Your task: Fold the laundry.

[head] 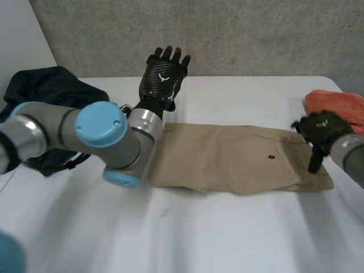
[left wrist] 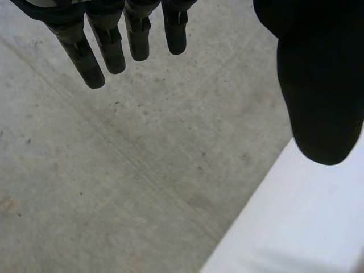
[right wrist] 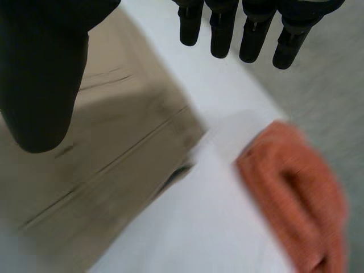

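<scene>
Khaki trousers lie flat and folded across the middle of the white desk. The left hand is raised by the far desk edge, just past the trousers' left end, fingers straight, released, nothing in it. The right hand hangs over the trousers' right end, fingers straight, also released. An orange cloth lies just beyond it; a dark garment lies far left.

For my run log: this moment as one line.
left hand: open, raised | right hand: open, over flat beige fabric garment | crumpled orange cloth: aside
</scene>
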You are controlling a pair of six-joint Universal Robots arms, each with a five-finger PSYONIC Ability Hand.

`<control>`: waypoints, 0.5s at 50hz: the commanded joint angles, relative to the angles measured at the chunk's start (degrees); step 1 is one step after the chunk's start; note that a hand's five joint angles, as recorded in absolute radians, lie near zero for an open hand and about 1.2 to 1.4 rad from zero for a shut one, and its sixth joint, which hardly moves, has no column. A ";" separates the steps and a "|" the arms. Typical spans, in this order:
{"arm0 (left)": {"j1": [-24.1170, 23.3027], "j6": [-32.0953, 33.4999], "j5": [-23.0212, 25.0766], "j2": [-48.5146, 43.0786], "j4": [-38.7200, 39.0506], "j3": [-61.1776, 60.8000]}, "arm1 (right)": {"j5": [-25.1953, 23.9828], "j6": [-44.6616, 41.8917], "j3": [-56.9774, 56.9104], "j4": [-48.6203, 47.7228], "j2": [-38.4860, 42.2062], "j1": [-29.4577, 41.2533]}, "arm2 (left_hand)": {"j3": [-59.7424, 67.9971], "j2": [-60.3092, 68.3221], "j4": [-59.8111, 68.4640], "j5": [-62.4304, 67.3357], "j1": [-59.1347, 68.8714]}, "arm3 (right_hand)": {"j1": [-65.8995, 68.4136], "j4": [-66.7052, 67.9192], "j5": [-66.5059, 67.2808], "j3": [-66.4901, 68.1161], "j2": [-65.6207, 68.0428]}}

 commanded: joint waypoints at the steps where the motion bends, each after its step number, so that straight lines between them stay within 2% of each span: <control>1: 0.28 -9.90 -0.25 11.33 -5.45 -12.49 | -4.61 -0.01 9.59 -2.01 -2.10 -5.51 | -1.98 -1.77 -1.60 -2.78 -1.10 | 9.32 8.58 8.26 8.55 8.68; 3: 0.37 -11.92 -0.25 12.48 -6.68 -13.63 | -5.05 0.08 10.91 -4.64 -1.92 -5.86 | -1.98 -1.77 -1.60 -2.78 -1.10 | 11.50 10.76 10.44 10.72 10.86; 6: 0.54 -14.91 -0.25 13.45 -8.44 -14.69 | -5.23 0.08 12.41 -10.01 -1.75 -6.21 | -1.98 -1.77 -1.60 -2.78 -1.10 | 32.47 31.73 31.42 31.70 31.83; 7: 0.54 -15.79 -0.25 13.54 -8.97 -14.95 | -5.32 0.08 12.76 -11.85 -1.40 -6.56 | -1.98 -1.77 -1.60 -2.78 -1.10 | 49.86 49.12 48.80 49.08 49.22; 9: 0.63 -15.97 -0.25 13.80 -9.76 -15.39 | -5.32 -0.01 12.68 -13.00 -0.26 -6.91 | -1.98 -1.77 -1.60 -2.78 -1.10 | 66.42 65.68 65.37 65.65 65.78; 15: 0.63 -16.15 -0.25 15.91 -11.17 -15.92 | -3.83 -0.45 13.55 -14.58 0.10 -7.96 | -1.98 -1.77 -1.60 -2.78 -1.10 | 66.79 66.06 65.74 66.02 66.15; 18: 0.63 -16.23 -0.25 17.49 -12.40 -16.10 | -2.77 -2.29 14.17 -16.08 -2.71 -10.43 | -1.98 -1.77 -1.60 -2.78 -1.10 | 66.79 66.06 65.74 66.02 66.15; 25: 1.16 -16.41 0.02 21.88 -16.70 -17.94 | -0.49 -13.54 13.03 -16.52 -6.84 -11.66 | -1.98 -1.77 -1.60 -2.78 -1.10 | 66.79 66.06 65.74 66.02 66.15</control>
